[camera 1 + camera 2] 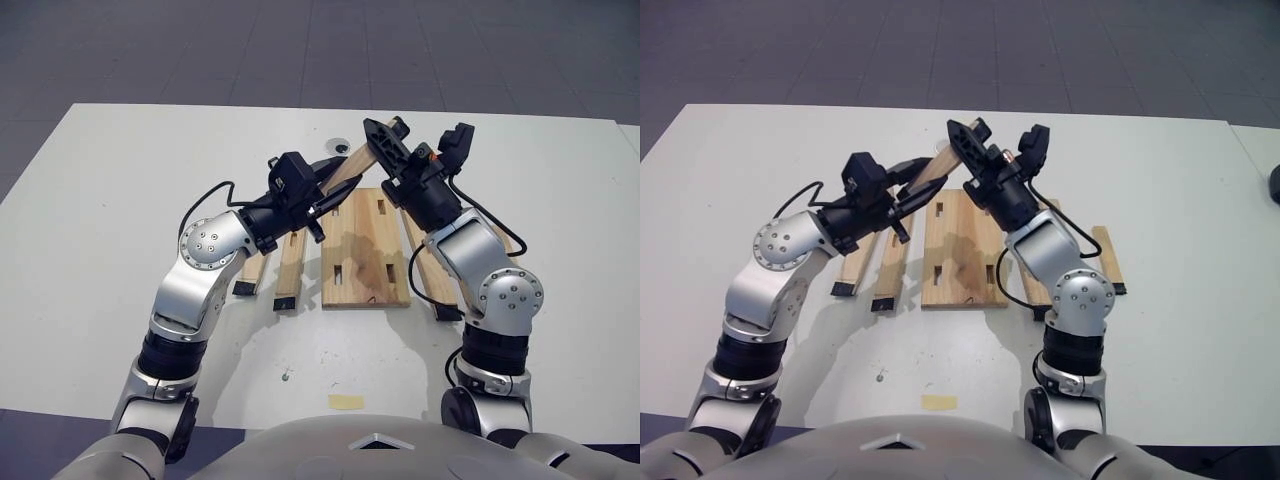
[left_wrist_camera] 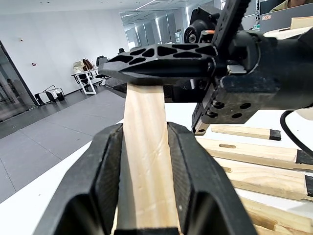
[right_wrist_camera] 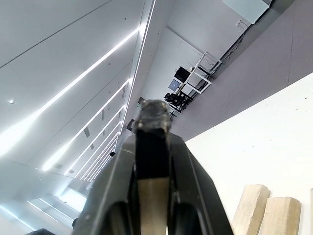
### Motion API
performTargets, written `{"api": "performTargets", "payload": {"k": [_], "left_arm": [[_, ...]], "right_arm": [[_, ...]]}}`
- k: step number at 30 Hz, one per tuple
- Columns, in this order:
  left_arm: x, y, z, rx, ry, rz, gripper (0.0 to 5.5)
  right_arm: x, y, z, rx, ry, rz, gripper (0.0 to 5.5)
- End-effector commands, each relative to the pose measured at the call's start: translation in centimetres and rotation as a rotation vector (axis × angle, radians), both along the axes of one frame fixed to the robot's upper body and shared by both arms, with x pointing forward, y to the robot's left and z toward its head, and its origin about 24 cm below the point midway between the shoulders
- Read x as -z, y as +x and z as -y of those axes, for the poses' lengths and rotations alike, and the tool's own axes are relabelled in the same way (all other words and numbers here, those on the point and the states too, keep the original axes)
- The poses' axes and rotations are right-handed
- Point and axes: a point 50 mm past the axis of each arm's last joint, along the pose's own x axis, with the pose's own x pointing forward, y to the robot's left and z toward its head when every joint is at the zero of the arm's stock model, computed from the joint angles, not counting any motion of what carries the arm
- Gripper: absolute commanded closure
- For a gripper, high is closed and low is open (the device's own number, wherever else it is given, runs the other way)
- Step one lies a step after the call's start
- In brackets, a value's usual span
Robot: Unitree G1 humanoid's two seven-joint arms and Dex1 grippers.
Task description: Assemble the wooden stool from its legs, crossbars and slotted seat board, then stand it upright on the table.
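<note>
The crossbar (image 1: 358, 163) is held off the surface (image 1: 150, 180), above the far end of the seat board (image 1: 365, 250). Its long axis slants toward the far edge. The left hand (image 1: 328, 180) is clamped on the nearer end and the right hand (image 1: 390, 148) on the farther, capped end. Neither hand is nearer, so the next move probably depends on one letting go.

No readable text, no labels, no numbers (any view)

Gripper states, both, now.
Left gripper: closed on the wooden crossbar.
Right gripper: closed on the same crossbar, at its black-capped end.
</note>
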Motion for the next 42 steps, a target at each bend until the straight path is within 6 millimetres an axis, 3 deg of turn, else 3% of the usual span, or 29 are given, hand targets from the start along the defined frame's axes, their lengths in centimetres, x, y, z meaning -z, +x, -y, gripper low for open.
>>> {"api": "performTargets", "payload": {"k": [1,5,8,12,23,34,38,42], "left_arm": [[-0.7,0.3,-0.5,-0.024,-0.023,0.002,3.75],[-2.6,1.1,-2.1,-0.094,-0.182,-0.022,3.06],[-3.2,1.7,-4.6,-0.214,-0.262,-0.041,2.57],[-2.6,2.9,-7.4,-0.45,-0.301,-0.067,1.84],[-1.1,2.7,-6.7,-0.504,-0.243,-0.094,0.11],[-0.7,2.7,-6.5,-0.515,-0.201,-0.089,0.1],[-0.5,2.8,-6.1,-0.501,-0.175,-0.08,0.1],[-0.4,2.8,-5.7,-0.487,-0.193,-0.095,0.1]], "right_arm": [[0.1,0.3,1.0,0.097,-0.024,0.005,5.09],[0.4,0.6,5.5,0.366,-0.125,0.022,5.09],[1.7,-0.7,8.7,0.465,-0.235,0.0,5.09],[3.8,-2.9,10.9,0.519,-0.365,-0.082,5.09],[6.6,-2.9,10.6,0.575,-0.617,-0.095,5.09],[8.3,-3.4,10.7,0.579,-0.764,-0.103,5.09],[8.4,-3.2,10.2,0.581,-0.847,-0.022,5.09],[11.2,-3.7,9.4,0.54,-0.899,-0.019,5.09]]}}
